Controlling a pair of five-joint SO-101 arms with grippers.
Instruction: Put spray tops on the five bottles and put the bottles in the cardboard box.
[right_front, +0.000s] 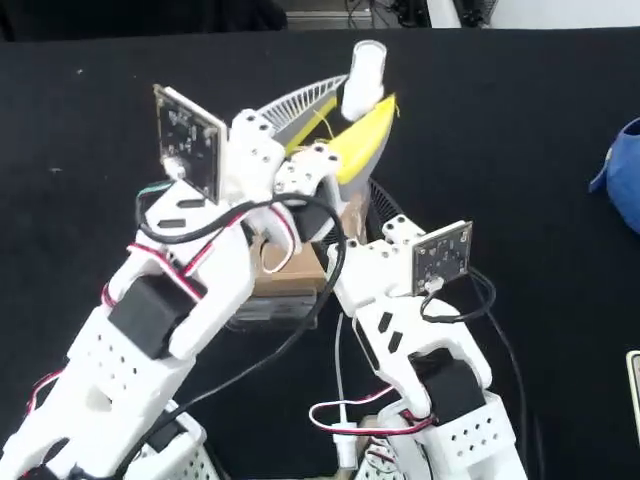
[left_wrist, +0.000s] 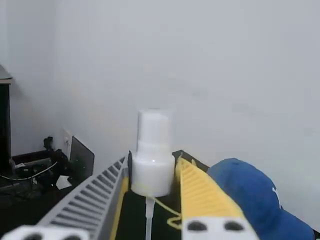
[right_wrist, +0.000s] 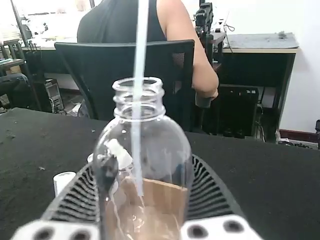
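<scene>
left gripper (left_wrist: 152, 167): spray top (left_wrist: 154, 145) held | right gripper (right_wrist: 144, 175): bottle (right_wrist: 141, 130), apparently held

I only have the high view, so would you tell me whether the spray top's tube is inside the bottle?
Observer: Yes; in the right wrist view the tube runs down through the open neck of the bottle.
Operator: Thanks. Is the top seated on the neck?
Observer: No; the neck's threads are bare around the tube.
Operator: What holds the bottle?
Observer: The right tool, its black fingers either side of the upright bottle.
</scene>
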